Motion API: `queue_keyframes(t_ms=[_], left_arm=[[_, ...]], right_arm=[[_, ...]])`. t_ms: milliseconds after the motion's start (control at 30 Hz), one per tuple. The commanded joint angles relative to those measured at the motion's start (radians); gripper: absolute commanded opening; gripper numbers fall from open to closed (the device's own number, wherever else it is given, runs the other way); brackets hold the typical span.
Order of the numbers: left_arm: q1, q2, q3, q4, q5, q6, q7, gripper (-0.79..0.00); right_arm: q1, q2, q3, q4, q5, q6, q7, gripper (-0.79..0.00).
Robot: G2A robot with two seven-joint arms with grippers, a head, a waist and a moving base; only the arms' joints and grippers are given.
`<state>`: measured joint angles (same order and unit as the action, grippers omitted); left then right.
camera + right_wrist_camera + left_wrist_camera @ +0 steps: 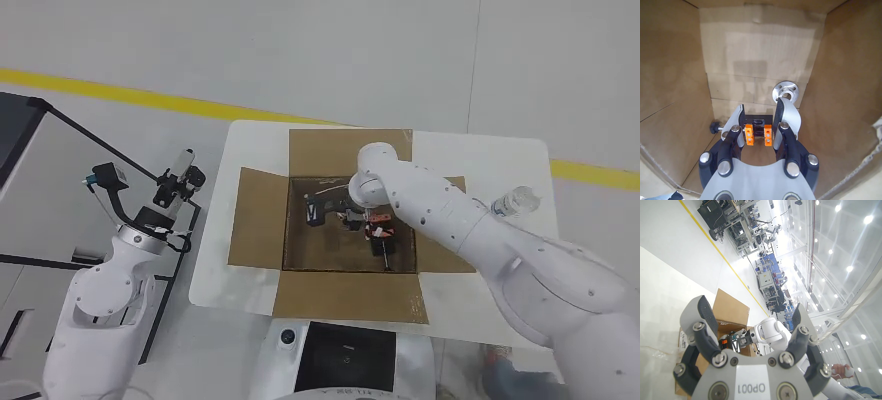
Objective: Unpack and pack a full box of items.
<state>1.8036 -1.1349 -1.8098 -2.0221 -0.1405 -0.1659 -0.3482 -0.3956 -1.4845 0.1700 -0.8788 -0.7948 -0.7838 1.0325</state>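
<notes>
White label (750, 386) sat on base plate of left gripper (750, 302): one short code, letters + digits, black print, upside down in left wrist view. Small white sticker (683, 341) was on outer side of cardboard box (730, 308), w/ dark print & barcode-like lines, too small to read. Yellow triangular warning sign (764, 276) stood on door of grey cabinet (765, 285) far back in hall; its symbol wasn't legible.

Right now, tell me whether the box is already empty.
No, a metal flange and a black-and-orange part are inside the box.
</notes>
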Motion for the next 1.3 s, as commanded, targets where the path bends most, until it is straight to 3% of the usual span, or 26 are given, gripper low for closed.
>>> queue_keyframes(t_ms=[0, 267, 600, 767, 867, 1267], left_arm=[[0.0, 0.0, 0.0, 0.0, 0.0, 0.0, 0.0, 0.0], [0.0, 0.0, 0.0, 0.0, 0.0, 0.0, 0.0, 0.0], [0.0, 0.0, 0.0, 0.0, 0.0, 0.0, 0.0, 0.0], [0.0, 0.0, 0.0, 0.0, 0.0, 0.0, 0.0, 0.0], [0.0, 0.0, 0.0, 0.0, 0.0, 0.0, 0.0, 0.0], [0.0, 0.0, 0.0, 0.0, 0.0, 0.0, 0.0, 0.0]], right_arm=[[-0.009, -0.034, 0.0, 0.039, -0.031, 0.01, 0.001, -0.483], [-0.012, -0.134, 0.0, 0.224, -0.141, -0.014, -0.066, -0.486], [-0.005, -0.199, 0.0, 0.356, -0.219, -0.06, -0.176, -0.489], [-0.002, -0.217, 0.001, 0.368, -0.233, -0.092, -0.217, -0.496], [0.0, -0.223, 0.001, 0.361, -0.238, -0.099, -0.225, -0.44], [0.0, -0.223, 0.001, 0.361, -0.238, -0.099, -0.225, -0.44]])
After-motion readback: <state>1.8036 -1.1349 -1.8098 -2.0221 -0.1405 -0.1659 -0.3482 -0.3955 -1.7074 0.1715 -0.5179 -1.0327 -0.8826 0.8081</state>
